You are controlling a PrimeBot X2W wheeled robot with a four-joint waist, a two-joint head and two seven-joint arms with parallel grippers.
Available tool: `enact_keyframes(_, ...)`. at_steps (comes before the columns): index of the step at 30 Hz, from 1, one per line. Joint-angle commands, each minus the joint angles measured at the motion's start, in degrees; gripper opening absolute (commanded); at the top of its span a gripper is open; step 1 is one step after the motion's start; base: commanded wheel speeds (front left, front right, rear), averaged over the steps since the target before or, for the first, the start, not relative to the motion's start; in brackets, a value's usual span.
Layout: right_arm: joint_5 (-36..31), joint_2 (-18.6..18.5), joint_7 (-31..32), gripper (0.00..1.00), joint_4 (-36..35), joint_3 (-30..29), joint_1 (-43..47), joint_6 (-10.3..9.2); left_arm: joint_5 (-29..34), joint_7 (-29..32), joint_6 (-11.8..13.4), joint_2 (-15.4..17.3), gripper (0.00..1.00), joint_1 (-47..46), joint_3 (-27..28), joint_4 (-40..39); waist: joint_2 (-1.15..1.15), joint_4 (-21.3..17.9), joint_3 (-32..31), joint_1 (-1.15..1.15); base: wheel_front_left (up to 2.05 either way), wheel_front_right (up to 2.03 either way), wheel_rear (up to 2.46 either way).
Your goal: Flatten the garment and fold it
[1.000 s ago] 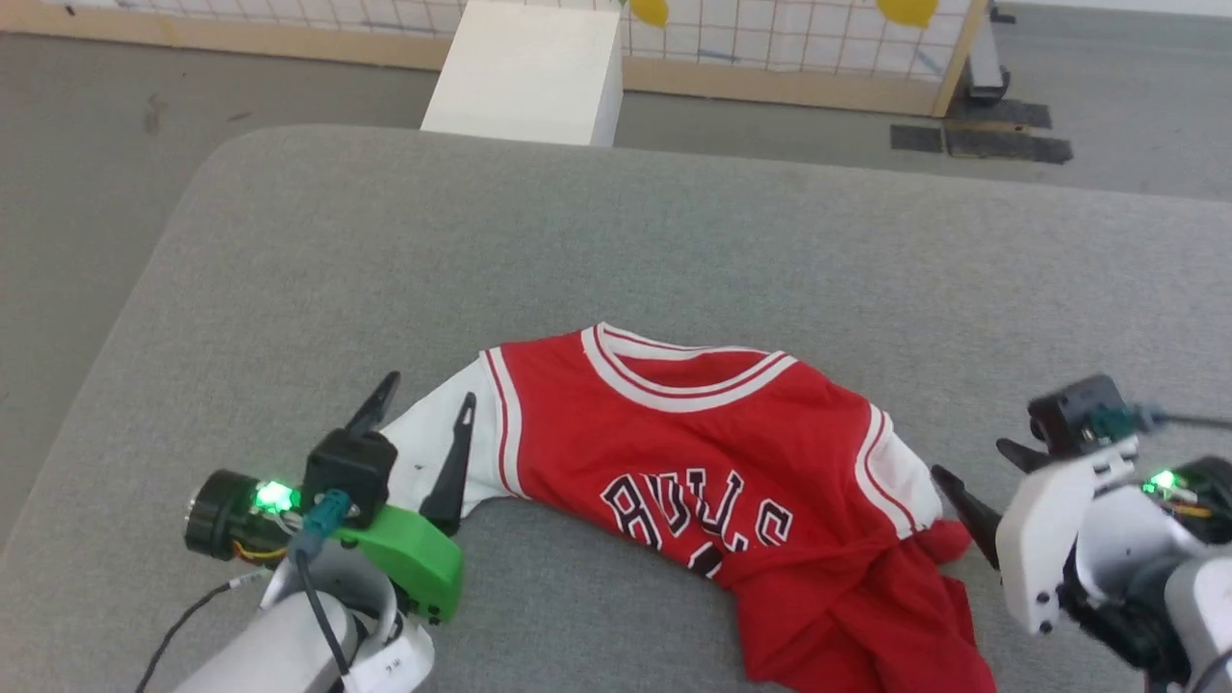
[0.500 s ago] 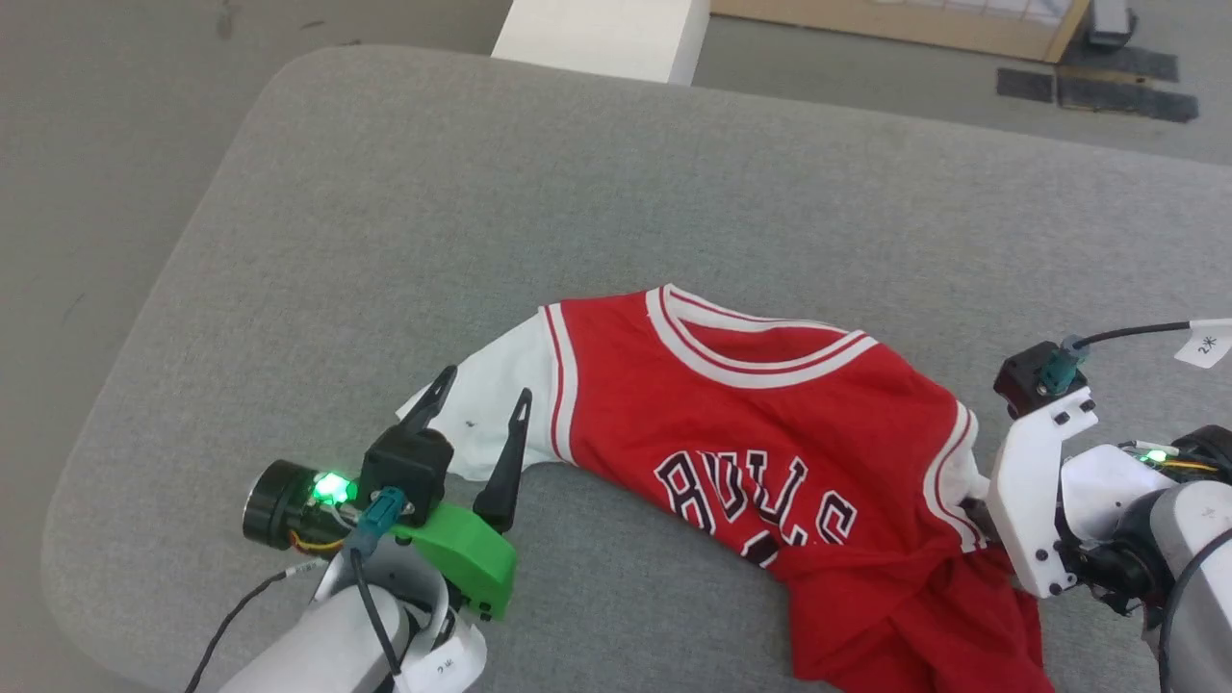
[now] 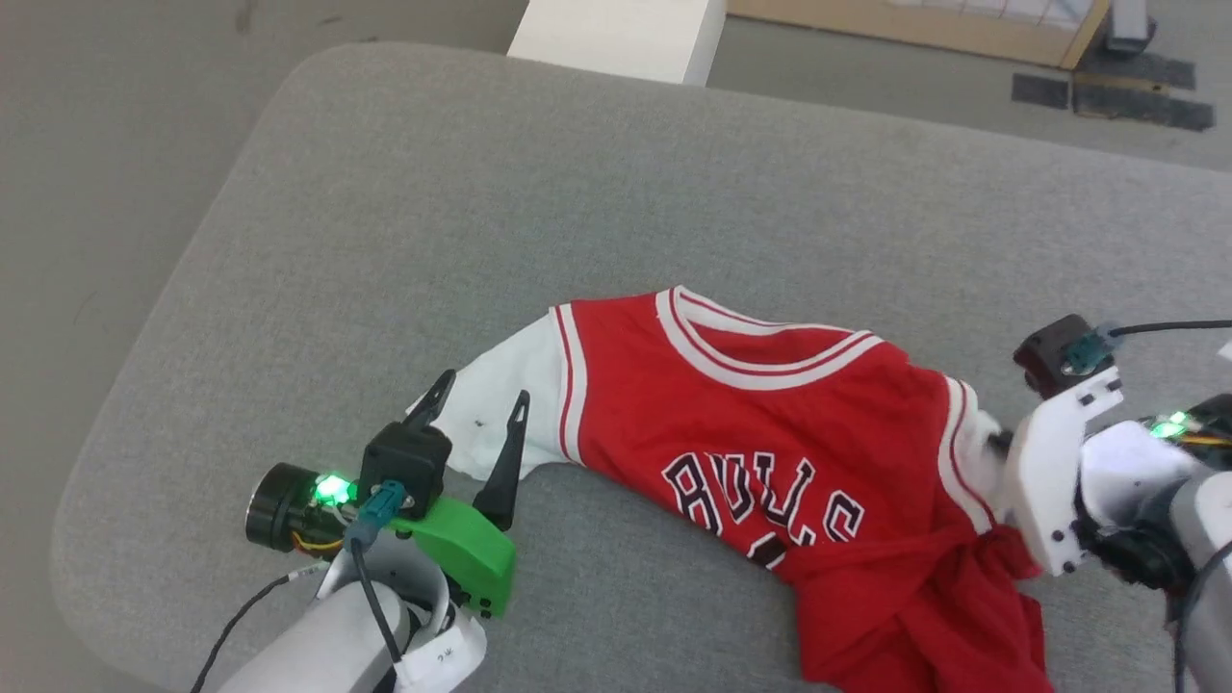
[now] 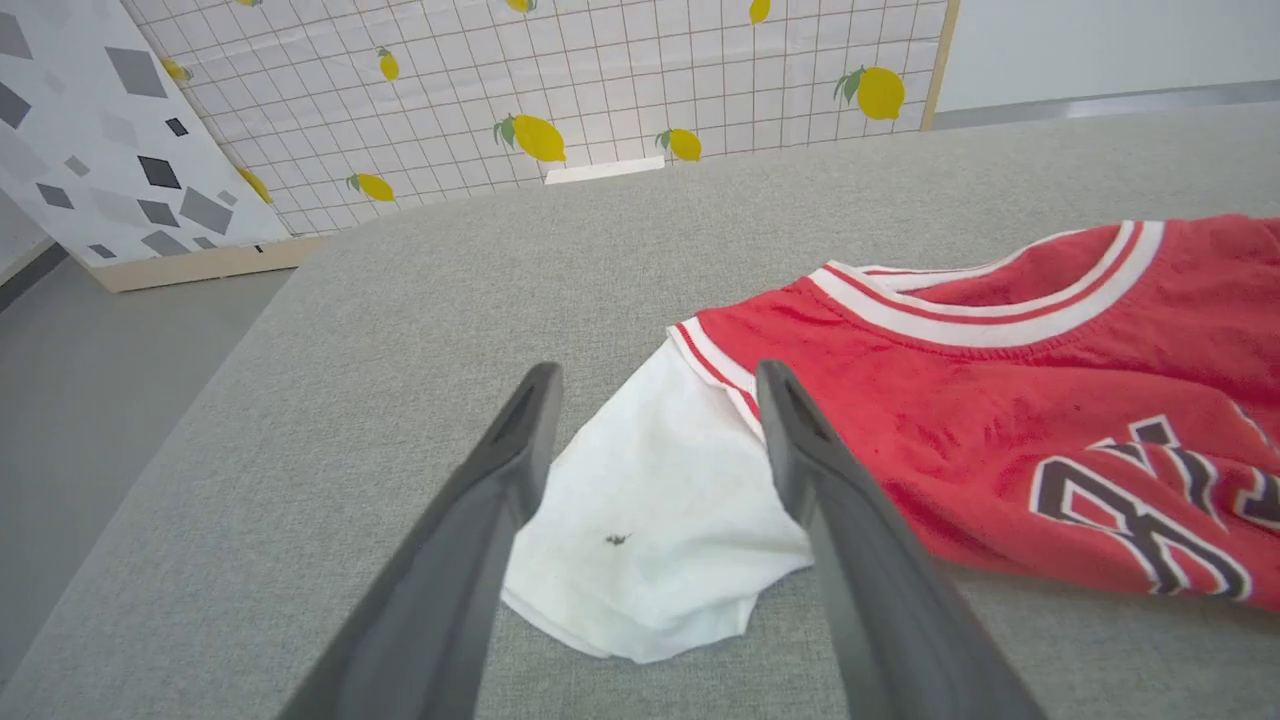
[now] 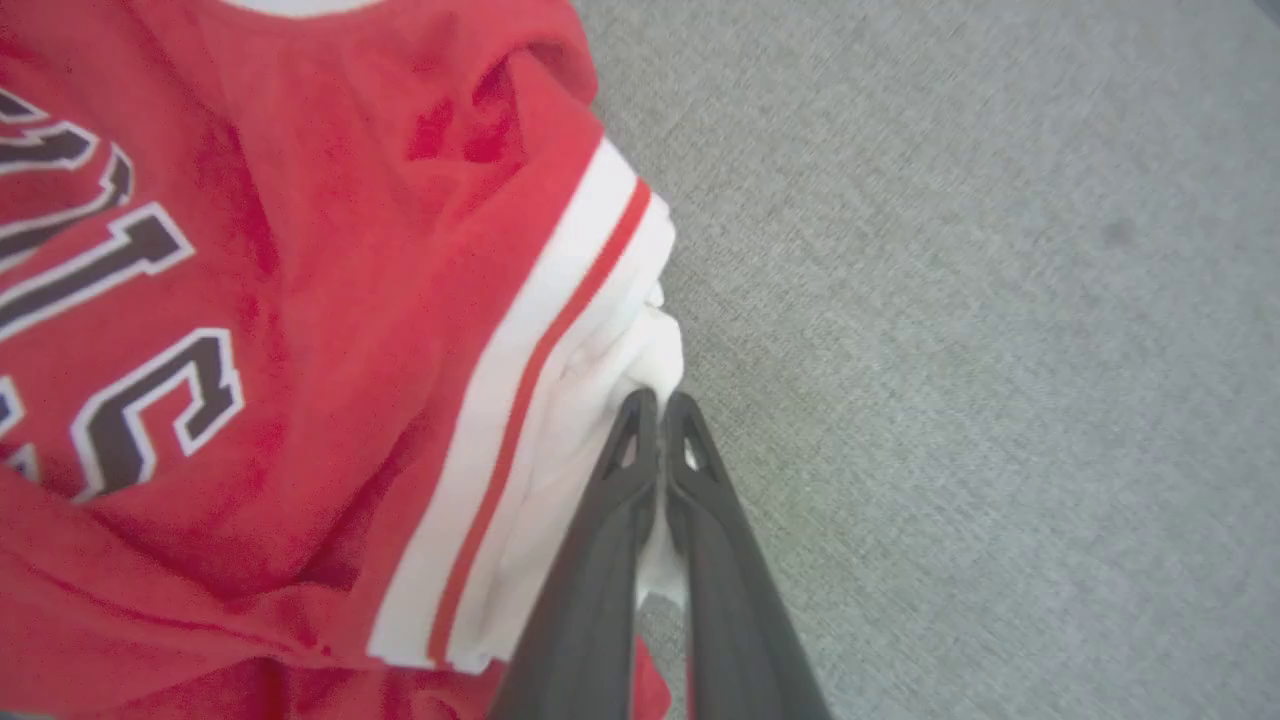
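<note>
The garment (image 3: 751,423), a red jersey with white sleeves, lies crumpled on the grey table, lettering up and its lower part bunched at the front right. My left gripper (image 3: 485,387) is open, its two fingers standing either side of the white left sleeve (image 4: 650,500), well above it. My right gripper (image 5: 660,398) is shut on the edge of the other white sleeve (image 5: 600,360), beside the red-and-white trim. In the head view the right gripper (image 3: 996,445) shows mostly as its white mount at the garment's right shoulder.
The grey padded table (image 3: 577,192) has a rounded far-left corner, with floor beyond its left edge. A white box (image 3: 616,34) stands behind the table. A lemon-patterned grid panel (image 4: 600,80) lines the back.
The head camera has shifted. My right gripper moved in to the garment's right sleeve and shut on it. The left gripper stays open over the left sleeve.
</note>
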Motion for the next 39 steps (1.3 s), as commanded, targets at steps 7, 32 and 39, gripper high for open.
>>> enact_keyframes(7,-3.40,-6.48,-5.64,0.00,-5.72,-5.09,0.12,-0.08,-2.17,0.57,-0.29,0.57,1.00,0.39,0.83,-0.40,0.00,-5.13,-4.99,0.00,0.00,0.00,0.00)
enact_keyframes(32,-13.06,-3.67,-15.52,1.00,11.91,-5.68,3.96,-0.08,-2.90,1.70,-0.17,1.05,1.00,-0.94,0.66,-1.56,0.00,-4.67,-1.61,0.00,0.00,0.00,0.00)
enact_keyframes(39,-5.11,-2.31,-20.01,1.00,7.89,-6.06,3.03,-0.08,-4.72,1.74,-0.12,1.09,1.00,0.75,1.06,-1.09,0.00,-7.41,-6.57,0.00,0.00,0.00,0.00)
